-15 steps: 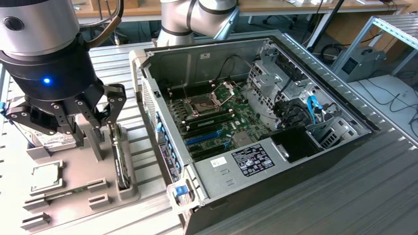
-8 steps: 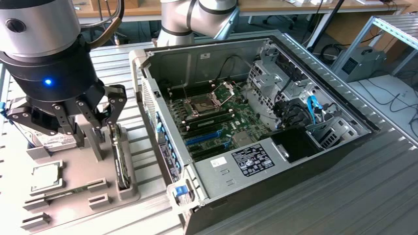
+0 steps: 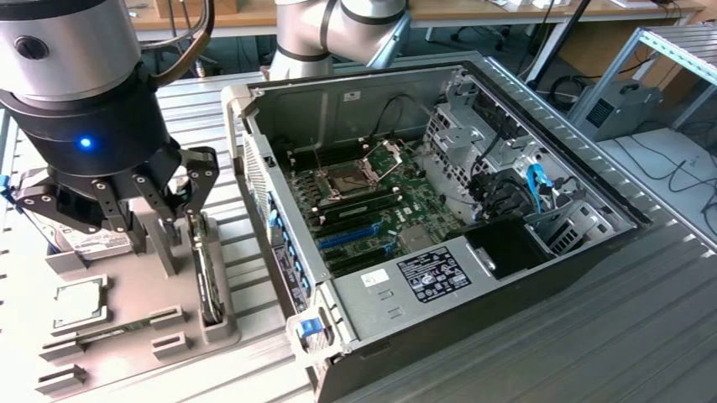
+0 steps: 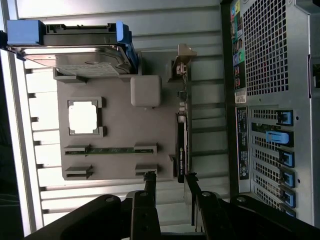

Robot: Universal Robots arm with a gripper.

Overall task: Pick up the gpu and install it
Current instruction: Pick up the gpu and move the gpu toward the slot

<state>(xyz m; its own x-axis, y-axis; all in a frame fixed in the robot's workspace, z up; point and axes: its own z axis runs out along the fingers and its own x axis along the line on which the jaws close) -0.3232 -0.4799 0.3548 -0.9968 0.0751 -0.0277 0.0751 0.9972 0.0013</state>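
Note:
The gpu point(image 3: 206, 277) is a thin dark card standing on its edge in a slot along one side of the grey parts holder point(image 3: 134, 290). In the wrist view the gpu point(image 4: 181, 142) appears edge-on, with its metal bracket point(image 4: 182, 60) at the far end. My gripper point(image 3: 163, 210) hangs just above the holder, over the near end of the card. Its fingers are open with nothing between them. The gripper point(image 4: 170, 181) shows two dark fingertips apart, and the card's end lies close to one of them.
The holder also carries a silver hard drive in a blue caddy point(image 4: 75, 50), a square CPU chip point(image 4: 82, 117), a memory stick point(image 4: 110, 150) and a grey block point(image 4: 145, 90). The open PC case point(image 3: 448, 210) lies on the exterior view's right, motherboard and blue slots point(image 3: 348, 239) exposed.

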